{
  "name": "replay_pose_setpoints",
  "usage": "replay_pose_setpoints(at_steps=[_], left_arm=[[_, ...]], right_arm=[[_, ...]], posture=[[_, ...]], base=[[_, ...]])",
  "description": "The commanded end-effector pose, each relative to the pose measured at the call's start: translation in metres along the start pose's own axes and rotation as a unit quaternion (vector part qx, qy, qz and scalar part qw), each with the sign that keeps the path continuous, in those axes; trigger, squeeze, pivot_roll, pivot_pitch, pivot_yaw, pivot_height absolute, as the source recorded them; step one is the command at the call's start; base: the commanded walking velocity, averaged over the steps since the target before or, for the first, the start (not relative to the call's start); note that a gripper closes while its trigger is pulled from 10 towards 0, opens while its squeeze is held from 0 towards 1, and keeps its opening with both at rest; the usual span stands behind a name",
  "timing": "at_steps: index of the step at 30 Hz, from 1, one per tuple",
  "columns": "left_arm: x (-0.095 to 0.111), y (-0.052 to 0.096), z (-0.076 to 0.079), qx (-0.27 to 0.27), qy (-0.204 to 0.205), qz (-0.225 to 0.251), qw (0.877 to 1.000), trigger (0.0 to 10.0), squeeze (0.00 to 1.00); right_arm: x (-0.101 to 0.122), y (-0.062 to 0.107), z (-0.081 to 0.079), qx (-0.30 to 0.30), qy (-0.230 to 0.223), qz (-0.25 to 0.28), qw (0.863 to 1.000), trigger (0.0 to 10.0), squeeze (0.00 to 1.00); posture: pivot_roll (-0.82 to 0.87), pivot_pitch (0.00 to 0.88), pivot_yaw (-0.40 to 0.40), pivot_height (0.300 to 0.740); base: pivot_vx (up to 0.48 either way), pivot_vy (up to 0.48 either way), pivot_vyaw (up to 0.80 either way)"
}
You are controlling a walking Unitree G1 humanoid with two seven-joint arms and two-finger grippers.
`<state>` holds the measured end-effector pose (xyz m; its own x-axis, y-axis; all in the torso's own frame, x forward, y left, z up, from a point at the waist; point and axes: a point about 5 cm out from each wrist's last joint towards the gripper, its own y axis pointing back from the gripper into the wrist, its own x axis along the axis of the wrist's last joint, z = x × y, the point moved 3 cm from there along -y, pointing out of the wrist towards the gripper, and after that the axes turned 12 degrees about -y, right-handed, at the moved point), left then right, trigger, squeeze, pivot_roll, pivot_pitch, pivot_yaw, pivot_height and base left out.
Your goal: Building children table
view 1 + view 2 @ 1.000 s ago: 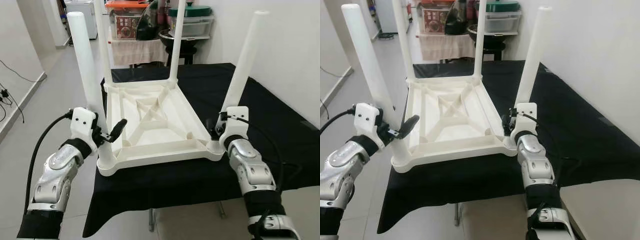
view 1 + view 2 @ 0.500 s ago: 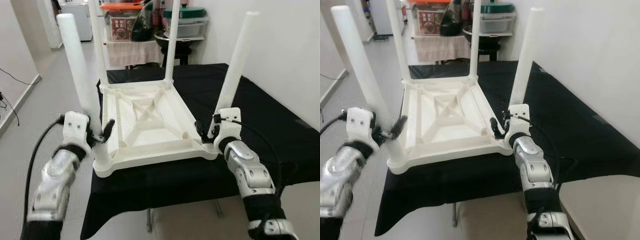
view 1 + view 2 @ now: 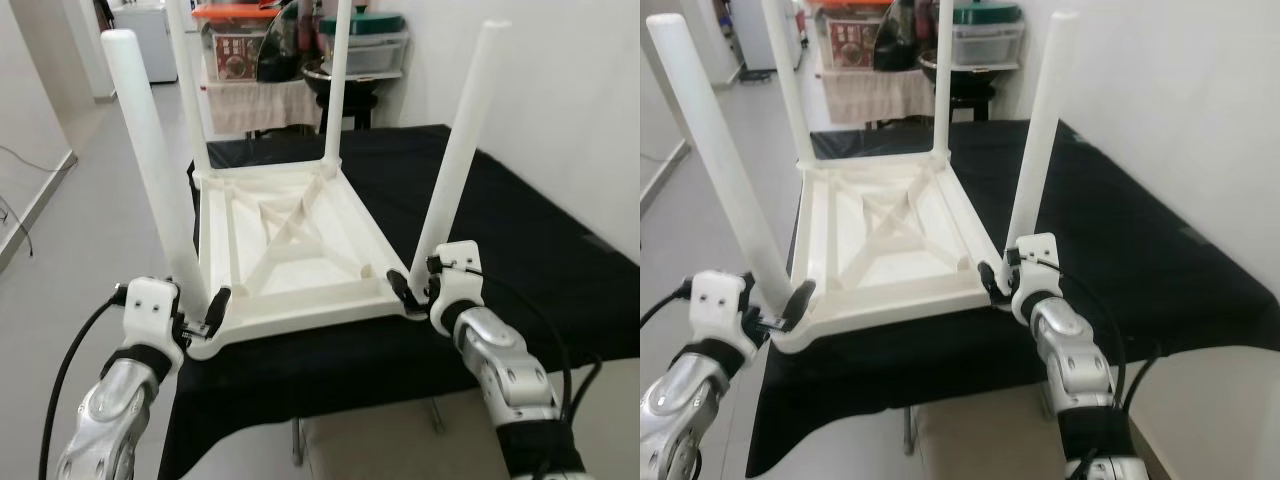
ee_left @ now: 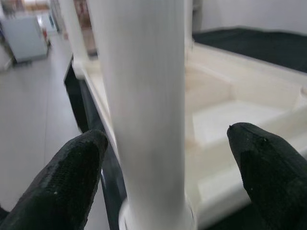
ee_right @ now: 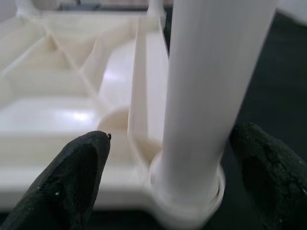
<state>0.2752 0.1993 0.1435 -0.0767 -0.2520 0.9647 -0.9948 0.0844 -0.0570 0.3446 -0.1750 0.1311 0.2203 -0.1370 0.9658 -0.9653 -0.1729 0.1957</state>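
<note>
A white plastic children's table [image 3: 290,250] lies upside down on a black-covered table [image 3: 520,250], its four legs pointing up. My left gripper [image 3: 200,312] is open around the base of the near-left leg [image 3: 150,160], at the corner by the cloth's front edge. In the left wrist view the leg [image 4: 144,96] stands between the two fingertips [image 4: 72,182] with a gap on each side. My right gripper [image 3: 418,290] is open around the base of the near-right leg [image 3: 460,140]. The right wrist view shows that leg [image 5: 211,72] between the pads [image 5: 76,177], untouched.
A white wall [image 3: 560,90] runs along the right of the black table. Behind it stand a shelf with plastic boxes [image 3: 370,45] and a cloth-draped stand [image 3: 255,100]. Open grey floor [image 3: 70,230] lies to the left, with a cable [image 3: 15,210] near the wall.
The whole view has shifted. My left arm has dropped lower and now sits at the leg's foot. Both grippers stay open around their legs.
</note>
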Motion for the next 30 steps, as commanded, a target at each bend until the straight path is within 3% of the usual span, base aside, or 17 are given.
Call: replay_pose_setpoints(at_steps=[1, 3, 7, 14, 18, 24, 30], left_arm=[[0.001, 0.005, 0.001, 0.005, 0.013, -0.003, 1.0, 10.0, 0.0], [0.001, 0.005, 0.001, 0.005, 0.013, -0.003, 1.0, 10.0, 0.0], [-0.004, 0.019, 0.006, 0.012, 0.01, -0.016, 1.0, 10.0, 0.0], [-0.007, 0.026, 0.003, 0.035, -0.003, -0.03, 0.999, 10.0, 0.0], [-0.009, 0.025, -0.004, 0.064, -0.022, -0.039, 0.997, 10.0, 0.0], [-0.012, 0.025, -0.009, 0.08, -0.043, -0.046, 0.995, 10.0, 0.0], [-0.018, 0.026, -0.02, 0.106, -0.066, -0.057, 0.991, 10.0, 0.0]], right_arm=[[-0.005, 0.004, -0.012, 0.025, -0.001, -0.01, 1.0, 10.0, 0.0], [-0.005, 0.004, -0.012, 0.025, -0.001, -0.01, 1.0, 10.0, 0.0], [-0.015, 0.015, -0.025, 0.056, 0.006, -0.016, 0.998, 10.0, 0.0], [-0.012, 0.018, -0.033, 0.077, 0.018, -0.008, 0.997, 10.0, 0.0], [-0.01, 0.019, -0.049, 0.115, 0.035, -0.002, 0.993, 10.0, 0.0], [-0.009, 0.019, -0.059, 0.143, 0.045, 0.006, 0.989, 10.0, 0.0], [-0.011, 0.014, -0.061, 0.149, 0.064, 0.003, 0.987, 10.0, 0.0]], posture=[[0.03, 0.008, -0.011, 0.74], [0.03, 0.008, -0.011, 0.74], [0.03, 0.0, -0.009, 0.74], [0.03, 0.0, -0.008, 0.74], [0.03, 0.0, -0.006, 0.74], [0.03, 0.0, -0.007, 0.74], [0.04, 0.0, -0.01, 0.74]], base=[[0.0, -0.472, 0.0], [0.0, -0.472, 0.0], [0.0, -0.472, 0.0], [0.0, -0.467, 0.0], [0.0, 0.0, 0.0], [0.0, 0.0, 0.0], [0.0, 0.0, 0.8]])
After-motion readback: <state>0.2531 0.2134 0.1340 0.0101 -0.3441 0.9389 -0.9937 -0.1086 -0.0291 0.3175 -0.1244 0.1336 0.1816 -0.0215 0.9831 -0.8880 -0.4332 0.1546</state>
